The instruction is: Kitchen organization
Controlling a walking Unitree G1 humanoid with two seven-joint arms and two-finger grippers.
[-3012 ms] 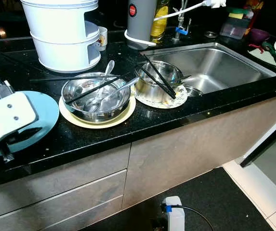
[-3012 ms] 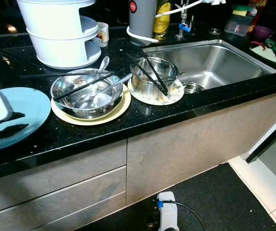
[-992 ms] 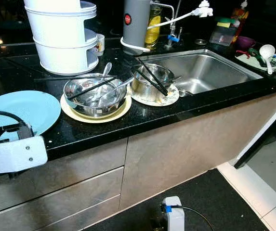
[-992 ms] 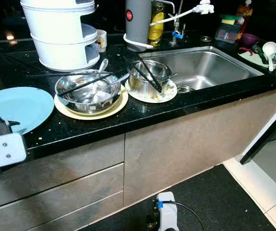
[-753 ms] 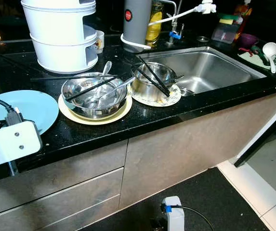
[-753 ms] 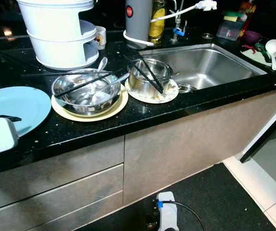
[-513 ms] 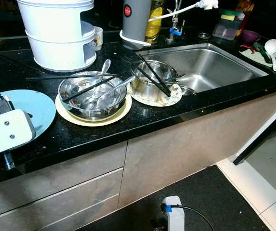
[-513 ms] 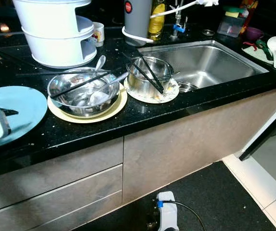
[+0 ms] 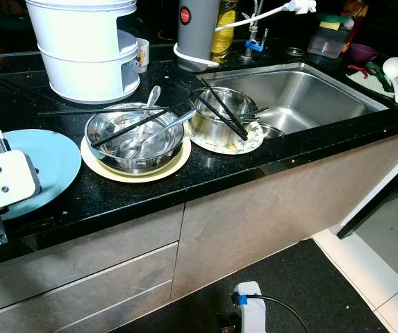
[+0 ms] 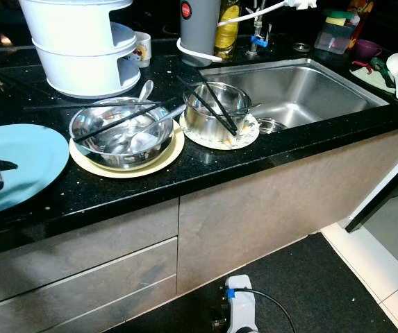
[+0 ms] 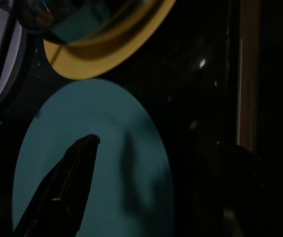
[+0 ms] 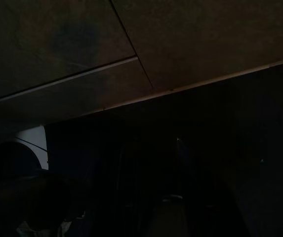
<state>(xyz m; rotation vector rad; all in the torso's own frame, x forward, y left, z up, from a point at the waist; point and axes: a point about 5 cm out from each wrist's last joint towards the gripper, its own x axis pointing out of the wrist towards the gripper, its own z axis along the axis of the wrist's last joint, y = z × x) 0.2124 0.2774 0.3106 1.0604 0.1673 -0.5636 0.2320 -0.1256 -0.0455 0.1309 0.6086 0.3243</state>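
A light blue plate lies at the left of the black counter. My left gripper is open at the plate's near edge: one black finger hangs over the plate, the other over the dark counter beside the rim. Its white wrist housing covers the plate's near-left part. A steel bowl with spoons and black chopsticks sits on a yellow plate. A smaller steel bowl with chopsticks stands on a white plate by the sink. The right wrist view is very dark, showing cabinet fronts.
A white stacked steamer, a mug and a grey flask stand at the back. A white ladle lies right of the sink. Drawers are below; my right gripper's white wrist housing with a cable is above the dark floor.
My left wrist has risen from in front of the counter edge and moved left over the blue plate's near rim. The dishes have not moved; the camera shifted slightly.
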